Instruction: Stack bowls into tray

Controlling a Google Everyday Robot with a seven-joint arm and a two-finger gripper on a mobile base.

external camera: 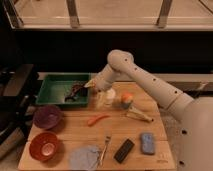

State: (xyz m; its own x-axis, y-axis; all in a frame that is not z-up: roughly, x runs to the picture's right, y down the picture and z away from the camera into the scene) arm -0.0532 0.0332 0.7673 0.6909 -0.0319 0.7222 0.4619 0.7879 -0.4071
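Presently, end effector (75,93): fingers spread wide, nothing seen gripped; positioned over the right edge of the green tray (52,93); contact with the tray floor cannot be told. Bench (75,131): pale wood, set before a dark wall, glazed frames above; tray placed at the far left corner. Purple bowl (47,116): round, upright, found just in front of the tray. Red-orange bowl (44,145): pale inside bottom, found at the near left corner, apart from the purple bowl. Grey-blue cloth (84,156): laid flat beside the red-orange bowl.
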